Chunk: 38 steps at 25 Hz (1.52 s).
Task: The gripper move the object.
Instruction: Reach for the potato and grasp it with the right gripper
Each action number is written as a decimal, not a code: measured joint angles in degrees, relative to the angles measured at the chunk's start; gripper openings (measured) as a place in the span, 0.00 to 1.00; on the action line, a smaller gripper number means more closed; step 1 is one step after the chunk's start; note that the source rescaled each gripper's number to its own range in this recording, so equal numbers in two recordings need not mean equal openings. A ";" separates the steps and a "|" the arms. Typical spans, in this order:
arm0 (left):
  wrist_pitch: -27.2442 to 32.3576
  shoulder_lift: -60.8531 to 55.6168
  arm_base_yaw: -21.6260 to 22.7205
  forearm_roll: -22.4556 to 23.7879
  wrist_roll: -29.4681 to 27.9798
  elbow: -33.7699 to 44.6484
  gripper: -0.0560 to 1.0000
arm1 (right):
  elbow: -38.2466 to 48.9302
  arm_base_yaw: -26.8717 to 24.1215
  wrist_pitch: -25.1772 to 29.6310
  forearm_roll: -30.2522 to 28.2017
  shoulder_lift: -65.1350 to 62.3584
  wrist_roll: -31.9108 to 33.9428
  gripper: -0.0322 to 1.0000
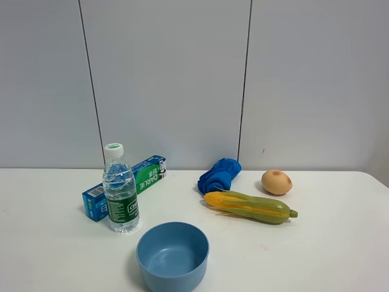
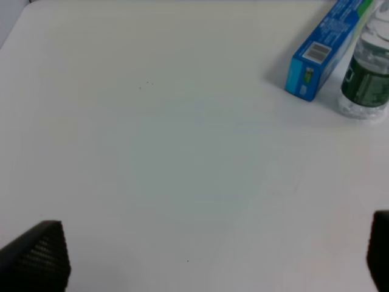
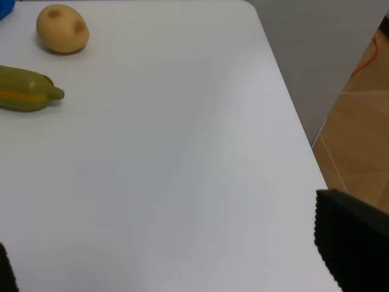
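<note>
On the white table [image 1: 328, 243] lie a corn cob in a green husk [image 1: 249, 207], a tan potato [image 1: 276, 182], a crumpled blue cloth [image 1: 219, 174], a blue bowl [image 1: 173, 255], a water bottle [image 1: 121, 191] and a blue-green toothpaste box [image 1: 130, 182]. Neither gripper shows in the exterior view. My left gripper [image 2: 213, 255] is open and empty over bare table, apart from the box [image 2: 325, 48] and bottle [image 2: 368, 73]. My right gripper [image 3: 164, 267] is open and empty near the table's right edge, apart from the potato [image 3: 62, 28] and corn [image 3: 27, 96].
The table's right edge [image 3: 292, 115] drops to a wooden floor [image 3: 358, 134]. A grey panelled wall [image 1: 182, 79] stands behind the table. The bottle stands upright right in front of the box.
</note>
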 joint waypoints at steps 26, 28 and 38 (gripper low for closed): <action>0.00 0.00 0.00 0.00 0.00 0.00 1.00 | 0.00 0.00 0.00 0.67 0.00 0.00 1.00; 0.00 0.00 0.00 0.00 0.00 0.00 1.00 | 0.00 0.00 0.00 0.94 0.05 0.00 1.00; 0.00 0.00 0.00 0.00 0.00 0.00 1.00 | -10.76 0.00 0.02 2.06 14.40 -0.18 1.00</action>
